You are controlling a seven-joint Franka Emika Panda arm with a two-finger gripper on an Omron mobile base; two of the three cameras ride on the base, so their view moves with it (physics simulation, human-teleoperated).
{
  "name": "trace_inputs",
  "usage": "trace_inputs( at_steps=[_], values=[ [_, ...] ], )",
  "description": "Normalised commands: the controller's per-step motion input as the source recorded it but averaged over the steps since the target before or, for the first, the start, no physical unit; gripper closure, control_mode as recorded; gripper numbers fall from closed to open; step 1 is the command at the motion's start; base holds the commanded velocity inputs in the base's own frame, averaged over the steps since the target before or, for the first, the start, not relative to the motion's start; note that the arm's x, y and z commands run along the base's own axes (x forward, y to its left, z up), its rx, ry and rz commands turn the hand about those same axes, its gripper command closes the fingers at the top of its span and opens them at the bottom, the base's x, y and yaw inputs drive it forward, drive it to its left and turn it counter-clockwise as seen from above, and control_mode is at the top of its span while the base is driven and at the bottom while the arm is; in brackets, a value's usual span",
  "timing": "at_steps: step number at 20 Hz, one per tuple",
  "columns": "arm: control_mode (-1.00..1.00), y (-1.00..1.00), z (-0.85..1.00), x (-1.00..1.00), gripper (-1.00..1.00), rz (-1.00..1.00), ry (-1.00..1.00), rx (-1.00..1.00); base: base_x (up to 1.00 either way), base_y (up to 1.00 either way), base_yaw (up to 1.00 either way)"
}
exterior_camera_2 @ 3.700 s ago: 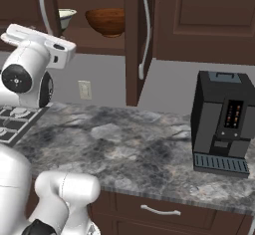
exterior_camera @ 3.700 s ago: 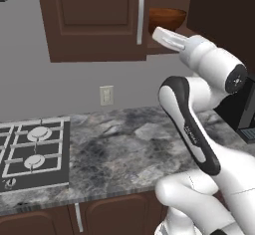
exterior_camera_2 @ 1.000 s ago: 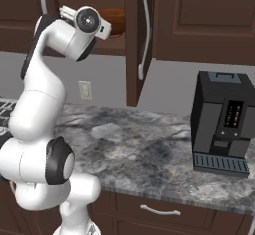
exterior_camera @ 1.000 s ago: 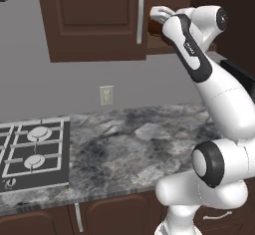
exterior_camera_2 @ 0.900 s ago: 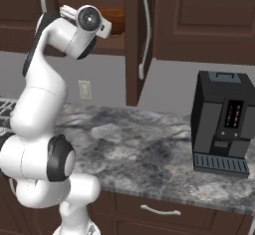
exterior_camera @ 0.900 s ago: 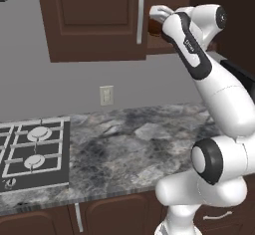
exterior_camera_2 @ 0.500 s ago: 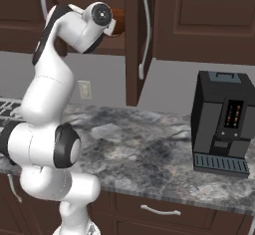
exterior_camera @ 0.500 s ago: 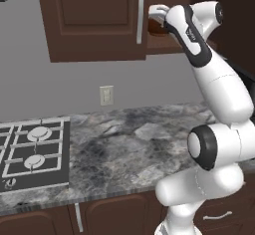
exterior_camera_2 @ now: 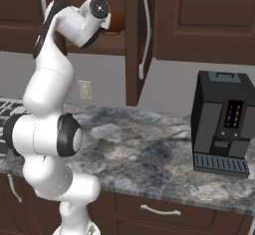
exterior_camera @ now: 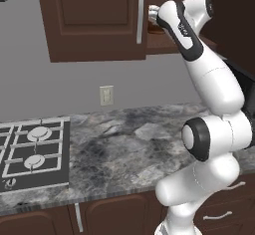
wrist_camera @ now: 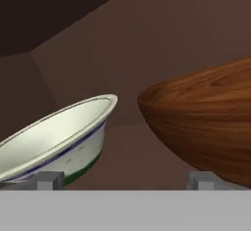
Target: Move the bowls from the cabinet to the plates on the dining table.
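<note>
Hand view: glossy reddish-brown wooden bowl (wrist_camera: 206, 127) beside cream-white bowl (wrist_camera: 59, 139)

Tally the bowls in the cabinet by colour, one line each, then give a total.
Cream-white bowl: 1
Reddish-brown wooden bowl: 1
Total in the cabinet: 2 bowls
</note>
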Motion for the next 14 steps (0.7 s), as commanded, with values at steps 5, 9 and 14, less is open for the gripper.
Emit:
trace_inputs(
  at_steps=[5, 9, 14],
  values=[
    [-1.00, 0.27, 0.00, 0.15, -1.00, 0.00, 0.00, -0.15, 0.00, 0.00, 0.00],
    [-1.00, 0.26, 0.09, -0.30, -1.00, 0.00, -0.04, -0.11, 0.00, 0.00, 0.00],
    [-1.00, 0.37, 0.00, -0.42, -1.00, 0.00, -0.10, -0.09, 0.00, 0.00, 0.00]
  ],
)
